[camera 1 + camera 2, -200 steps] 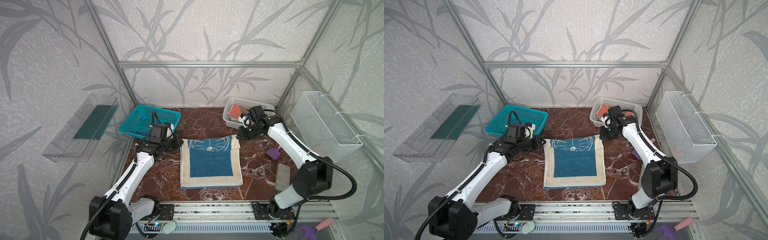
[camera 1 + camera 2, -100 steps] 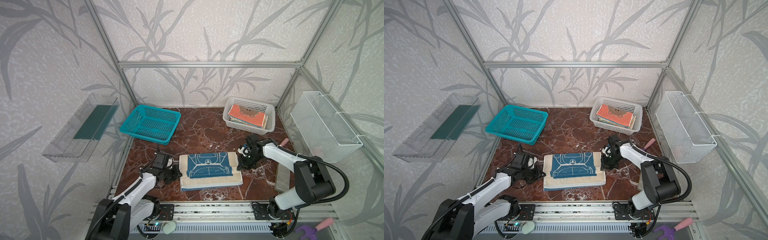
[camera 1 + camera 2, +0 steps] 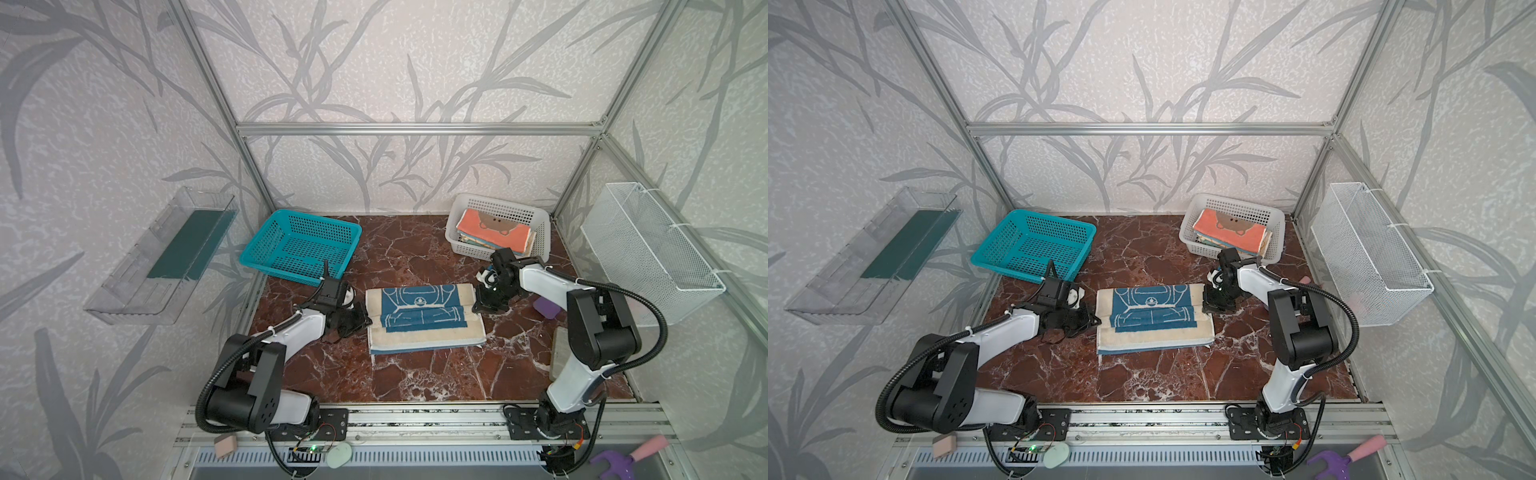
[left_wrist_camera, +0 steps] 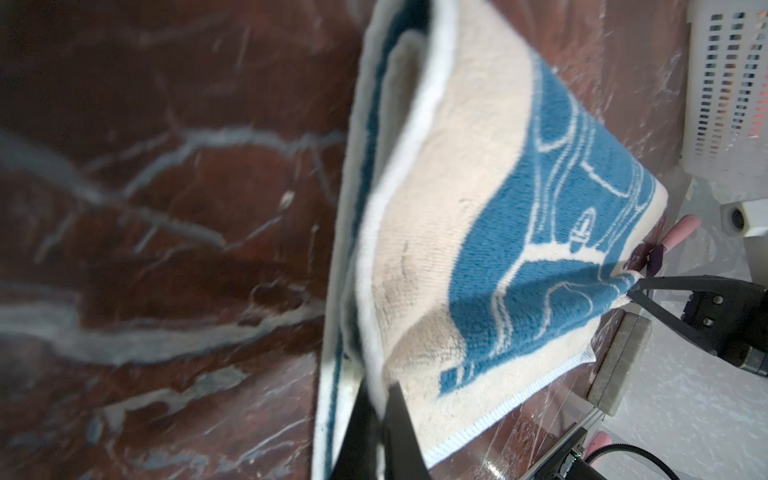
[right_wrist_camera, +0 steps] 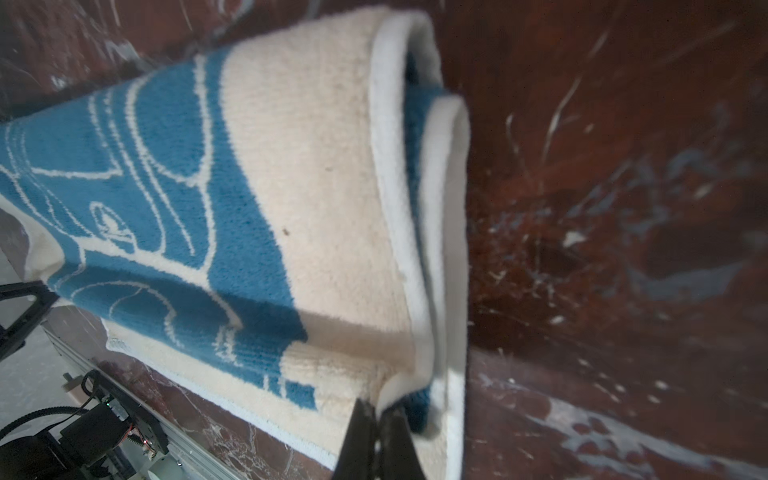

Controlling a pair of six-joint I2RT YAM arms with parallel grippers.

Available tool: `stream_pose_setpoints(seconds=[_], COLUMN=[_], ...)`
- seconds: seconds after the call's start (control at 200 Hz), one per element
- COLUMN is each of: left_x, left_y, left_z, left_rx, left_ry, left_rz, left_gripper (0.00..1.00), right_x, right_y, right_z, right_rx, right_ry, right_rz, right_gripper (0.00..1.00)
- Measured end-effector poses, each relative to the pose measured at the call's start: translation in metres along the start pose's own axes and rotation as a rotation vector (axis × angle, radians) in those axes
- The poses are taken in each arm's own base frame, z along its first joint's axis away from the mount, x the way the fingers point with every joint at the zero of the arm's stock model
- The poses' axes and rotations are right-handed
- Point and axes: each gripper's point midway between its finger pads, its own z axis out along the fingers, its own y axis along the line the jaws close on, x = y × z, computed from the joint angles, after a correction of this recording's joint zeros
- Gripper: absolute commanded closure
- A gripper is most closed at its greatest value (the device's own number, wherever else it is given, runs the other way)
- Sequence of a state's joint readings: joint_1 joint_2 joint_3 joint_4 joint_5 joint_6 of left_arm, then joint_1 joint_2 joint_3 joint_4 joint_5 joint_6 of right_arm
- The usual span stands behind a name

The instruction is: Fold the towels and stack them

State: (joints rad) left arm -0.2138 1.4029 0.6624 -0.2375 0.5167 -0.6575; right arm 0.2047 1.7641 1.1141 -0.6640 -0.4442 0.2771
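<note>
Pinching the half-folded blue-and-cream terry towel [image 3: 419, 309], the left gripper [image 3: 367, 319] clamps its left edge, the right gripper [image 3: 476, 308] its right.

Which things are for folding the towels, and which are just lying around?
For the job:
- blue-and-cream towel, pinched at its ends by the left gripper and right gripper
- folded towels in the white basket

Just lying about:
- teal basket
- wire basket
- purple piece
- grey pad
- clear wall tray
</note>
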Motion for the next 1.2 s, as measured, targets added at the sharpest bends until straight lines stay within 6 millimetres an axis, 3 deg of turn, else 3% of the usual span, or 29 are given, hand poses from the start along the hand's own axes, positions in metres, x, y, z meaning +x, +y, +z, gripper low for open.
stream_pose_setpoints(seconds=[0.105,0.2,0.345,0.435,0.54,0.715,0.86,0.895,0.965,1.045,1.2], left_x=[-0.022,-0.030,-0.017,-0.002,0.029,0.086,0.086,0.085,0.084,0.081,0.064], left_y=[-0.024,-0.038,-0.047,-0.046,-0.022,0.029,0.028,0.028,0.028,0.028,0.016], left_z=[-0.015,-0.030,-0.054,-0.060,-0.046,-0.006,0.001,0.001,0.001,-0.004,-0.031], left_rx=[0.014,0.021,0.027,0.034,0.015,-0.074,-0.066,-0.067,-0.075,-0.099,-0.111], left_ry=[-0.038,-0.057,-0.064,-0.067,-0.013,0.152,0.152,0.149,0.146,0.138,0.050], left_rz=[0.065,0.104,0.133,0.147,0.112,0.012,-0.002,-0.002,-0.002,0.003,0.044], left_gripper=[1.00,1.00,1.00,1.00,1.00,1.00,1.00,0.92,0.72,0.59,0.52], right_x=[-0.009,-0.007,0.005,0.016,0.040,0.084,0.085,0.083,0.078,0.072,0.072], right_y=[0.008,0.016,0.030,0.033,0.021,-0.011,-0.017,-0.017,-0.015,-0.014,-0.011], right_z=[-0.015,-0.034,-0.066,-0.076,-0.062,-0.012,-0.001,-0.002,-0.005,-0.010,-0.032], right_rx=[-0.001,-0.005,-0.020,-0.028,-0.023,-0.003,0.004,0.006,0.012,0.026,0.057], right_ry=[-0.036,-0.060,-0.096,-0.100,-0.047,0.153,0.179,0.174,0.160,0.151,0.118], right_rz=[-0.034,-0.058,-0.097,-0.113,-0.089,0.010,0.023,0.019,0.008,-0.010,-0.041], right_gripper=[1.00,1.00,1.00,1.00,1.00,1.00,1.00,1.00,0.84,0.67,0.53])
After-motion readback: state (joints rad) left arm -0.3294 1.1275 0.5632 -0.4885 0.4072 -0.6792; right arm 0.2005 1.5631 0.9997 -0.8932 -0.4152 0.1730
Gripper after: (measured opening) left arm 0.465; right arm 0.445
